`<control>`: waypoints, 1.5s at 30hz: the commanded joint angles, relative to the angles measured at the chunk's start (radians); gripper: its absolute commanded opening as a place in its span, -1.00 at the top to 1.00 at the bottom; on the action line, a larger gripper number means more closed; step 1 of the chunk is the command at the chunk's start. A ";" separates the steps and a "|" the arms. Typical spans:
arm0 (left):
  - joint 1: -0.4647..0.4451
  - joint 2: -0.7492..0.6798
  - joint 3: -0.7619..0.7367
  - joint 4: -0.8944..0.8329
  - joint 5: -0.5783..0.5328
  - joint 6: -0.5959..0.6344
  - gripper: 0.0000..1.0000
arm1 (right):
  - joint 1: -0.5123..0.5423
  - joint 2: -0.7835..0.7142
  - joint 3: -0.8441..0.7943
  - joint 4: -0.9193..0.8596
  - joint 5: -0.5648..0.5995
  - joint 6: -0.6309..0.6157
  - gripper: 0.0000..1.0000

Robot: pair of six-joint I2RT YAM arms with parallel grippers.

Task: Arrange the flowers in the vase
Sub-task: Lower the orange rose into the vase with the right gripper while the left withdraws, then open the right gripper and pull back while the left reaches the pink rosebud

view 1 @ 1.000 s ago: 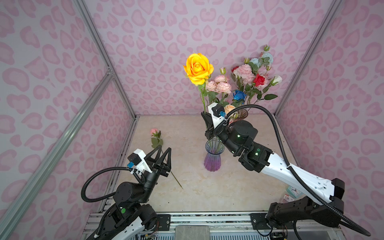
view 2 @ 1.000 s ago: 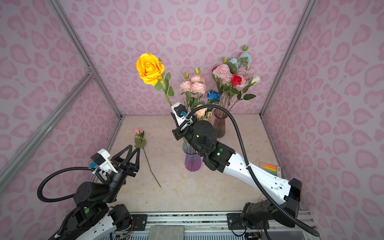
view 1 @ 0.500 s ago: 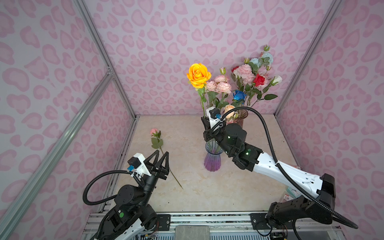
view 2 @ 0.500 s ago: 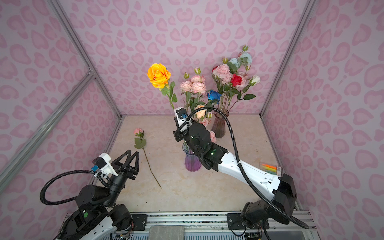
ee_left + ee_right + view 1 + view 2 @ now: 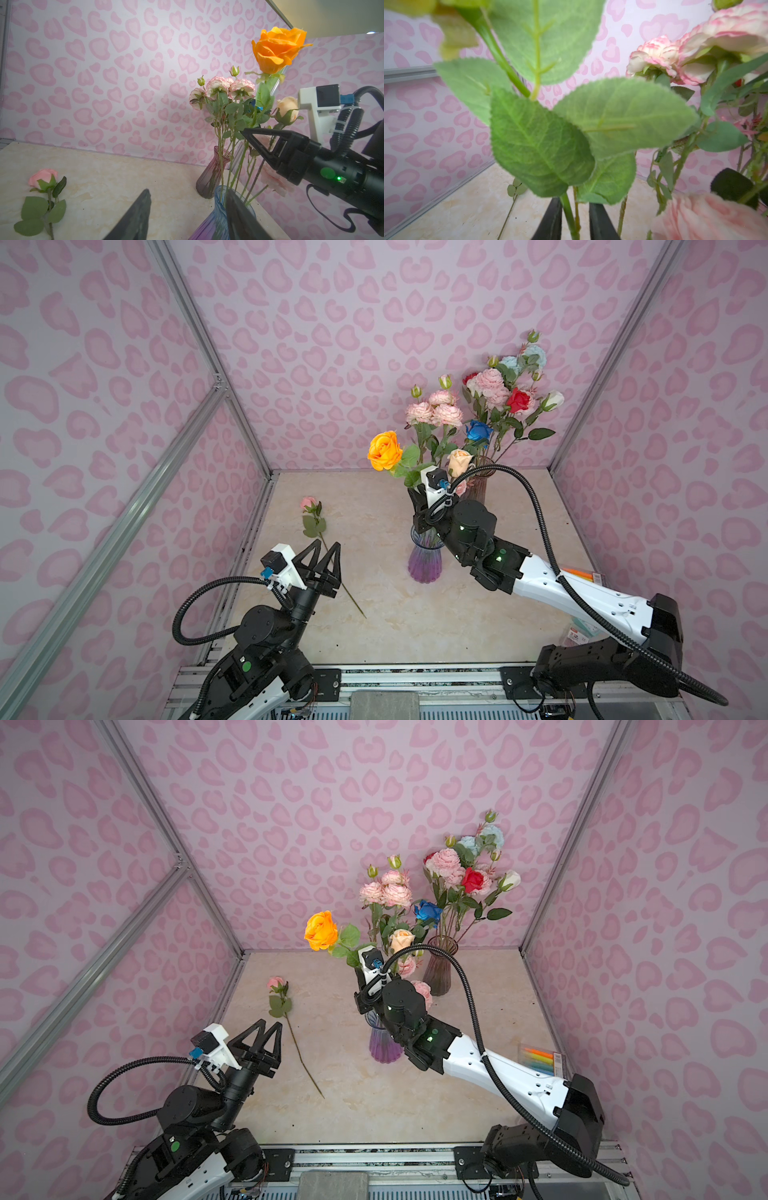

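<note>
An orange rose [image 5: 384, 450] [image 5: 321, 930] [image 5: 276, 52] stands tilted, and its stem runs down into the blue-purple glass vase [image 5: 424, 566] [image 5: 384, 1048] [image 5: 212, 224], where several other flowers stand. My right gripper [image 5: 417, 504] [image 5: 359, 979] [image 5: 575, 202] is just above the vase mouth. Its jaws are slightly open around the rose's stem, which leans on one finger with a gap at the other. A pink rose [image 5: 308, 502] [image 5: 276, 982] [image 5: 42, 176] lies flat on the table. My left gripper [image 5: 326, 544] [image 5: 269, 1023] [image 5: 187, 191] hovers open and empty over that rose's stem.
A darker glass vase [image 5: 482, 485] [image 5: 440, 969] [image 5: 212, 172] with pink, red, blue and pale blue flowers stands at the back, close behind the front one. A coloured packet [image 5: 579, 572] [image 5: 540, 1054] lies at the table's right edge. Pink patterned walls close in three sides.
My right arm has lowered the orange rose into the vase, and its jaws have gone from shut to slightly open. The left gripper has sunk a little and stayed open.
</note>
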 commanded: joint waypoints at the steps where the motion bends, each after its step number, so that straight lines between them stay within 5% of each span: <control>1: -0.001 0.020 0.009 0.013 -0.006 -0.008 -0.16 | 0.002 0.025 0.035 -0.033 0.028 0.010 0.42; 20: 0.000 0.077 -0.004 0.013 -0.017 -0.047 -0.16 | 0.029 -0.072 -0.090 0.022 0.041 0.066 0.27; 23: 0.001 0.128 0.010 -0.030 -0.165 -0.093 -0.21 | 0.047 -0.099 -0.078 0.024 0.034 0.046 0.26; 26: 0.006 0.211 0.045 -0.136 -0.368 -0.208 -0.52 | 0.072 -0.130 -0.055 0.010 0.019 0.027 0.26; 28: 0.025 0.268 0.073 -0.194 -0.403 -0.254 -0.56 | 0.094 -0.152 -0.042 -0.007 0.015 0.008 0.25; 33: 0.128 0.411 0.136 -0.276 -0.319 -0.346 -0.57 | 0.144 -0.217 -0.047 -0.046 0.031 -0.020 0.25; 39: 0.393 0.678 0.230 -0.372 -0.051 -0.474 -0.56 | 0.155 -0.333 -0.084 -0.068 0.072 -0.034 0.21; 45: 0.486 0.982 0.310 -0.405 0.052 -0.533 -0.45 | 0.111 -0.455 -0.098 -0.132 0.075 -0.004 0.19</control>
